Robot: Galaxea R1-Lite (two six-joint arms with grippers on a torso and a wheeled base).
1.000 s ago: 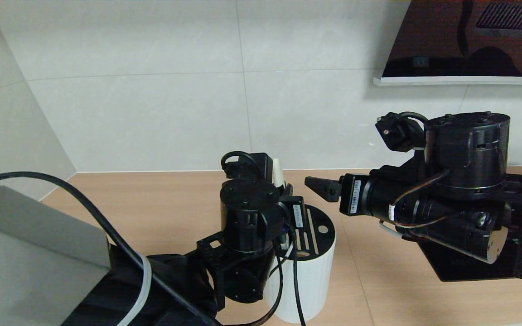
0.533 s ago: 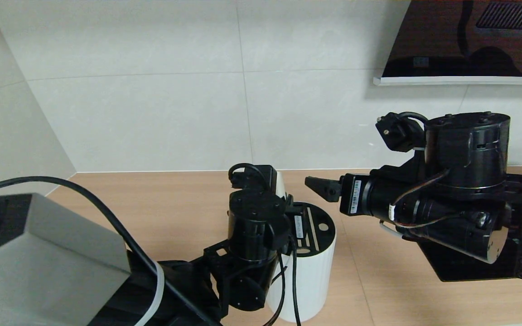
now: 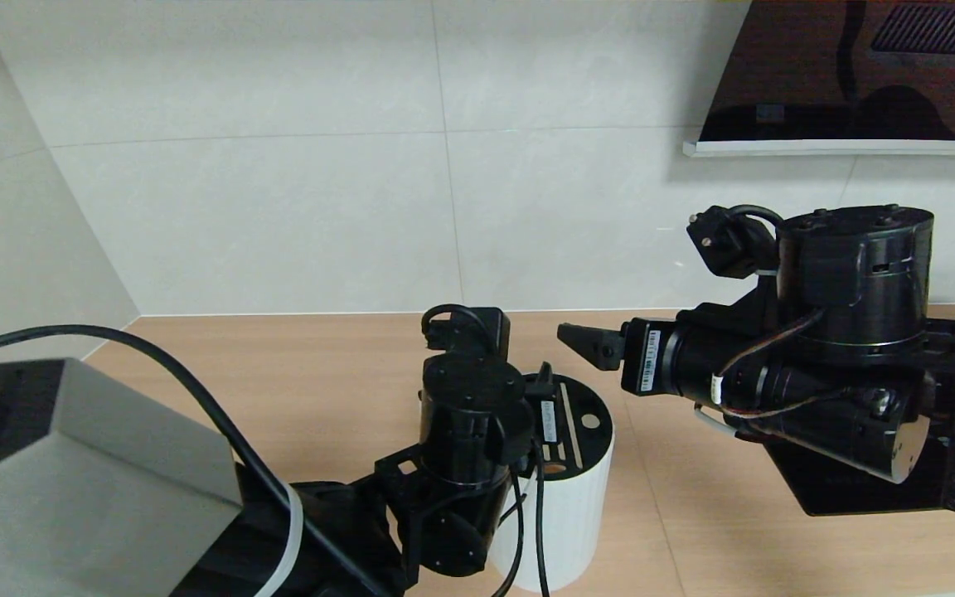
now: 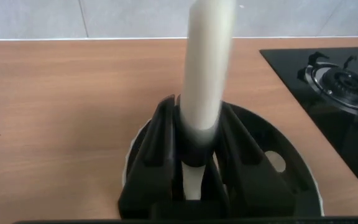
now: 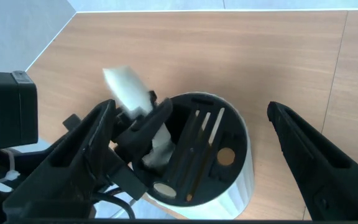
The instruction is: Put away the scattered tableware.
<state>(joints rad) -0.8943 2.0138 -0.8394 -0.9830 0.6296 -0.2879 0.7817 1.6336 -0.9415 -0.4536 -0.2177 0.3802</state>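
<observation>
Holder: a white ribbed cylindrical utensil holder (image 3: 570,514) with a black slotted lid stands upright on the light wooden surface (image 3: 278,373), near the front edge and in front of the left arm.
Lid: it has several narrow slots, some round holes and one bigger opening on the side toward the left arm.
Utensil: a cream-coloured, rounded utensil handle (image 4: 207,56) stands almost upright above the lid, slightly tilted. Its lower part goes down between the fingers and seems to sit already inside the bigger opening; the working end is hidden, so I cannot tell what kind of tableware it is.
Left tool: the left tool (image 4: 197,112) is directly over the holder, very close to the lid, with its two black fingers opening on both sides of the handle, releasing it.
Right tool: the right tool (image 5: 190,107) hangs in the air just beside the holder, on the hob side, and points toward it. Its fingers are spread wide and grip nothing; seen from the right wrist, the holder lies between them but touches neither.
Hob: a black glass gas hob (image 4: 340,106) with a round burner lies flat in the surface, well apart from the holder and under the right arm.
Wall: pale large tiles (image 3: 278,166) stand behind the surface, and a dark glossy extractor hood (image 3: 859,75) hangs above the hob.
</observation>
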